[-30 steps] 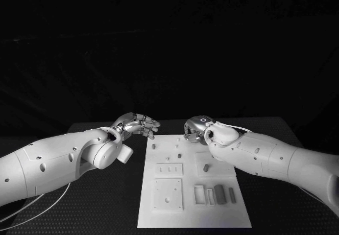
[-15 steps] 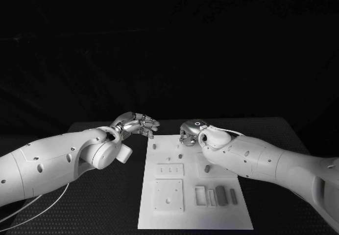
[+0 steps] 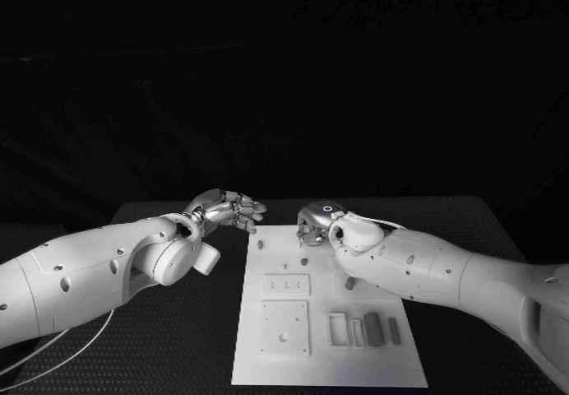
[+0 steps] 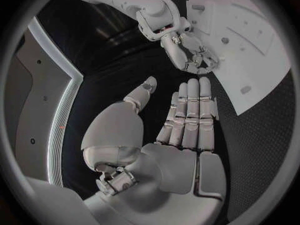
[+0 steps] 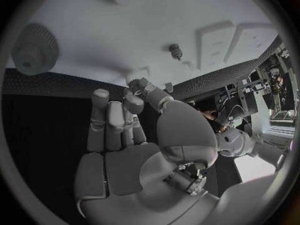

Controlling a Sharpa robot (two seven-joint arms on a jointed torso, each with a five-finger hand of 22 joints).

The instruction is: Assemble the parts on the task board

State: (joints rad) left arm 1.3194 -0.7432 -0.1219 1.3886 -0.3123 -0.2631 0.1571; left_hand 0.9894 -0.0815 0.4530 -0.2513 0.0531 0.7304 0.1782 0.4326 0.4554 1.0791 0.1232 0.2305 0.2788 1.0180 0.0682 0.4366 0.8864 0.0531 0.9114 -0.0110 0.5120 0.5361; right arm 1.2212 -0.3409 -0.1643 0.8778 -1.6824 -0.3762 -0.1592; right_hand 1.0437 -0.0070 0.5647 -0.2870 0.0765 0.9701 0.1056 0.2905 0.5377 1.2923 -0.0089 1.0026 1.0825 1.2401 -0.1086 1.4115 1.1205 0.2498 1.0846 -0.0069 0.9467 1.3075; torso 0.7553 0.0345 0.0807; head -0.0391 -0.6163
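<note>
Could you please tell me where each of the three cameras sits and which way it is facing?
Head view: on the robot's head, looking down at the task board; both arms, left hand and right hand show.
Left wrist view: behind the left hand, facing the board's edge and the right hand.
Right wrist view: behind the right hand, facing the board.
All three share the board.

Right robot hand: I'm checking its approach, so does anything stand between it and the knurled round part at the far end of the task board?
Nothing visible does. In the right wrist view the right robot hand seems to hold a small part, and only bare task board lies between its fingertips and the knurled round part. The small peg stands off to the other side.
</note>
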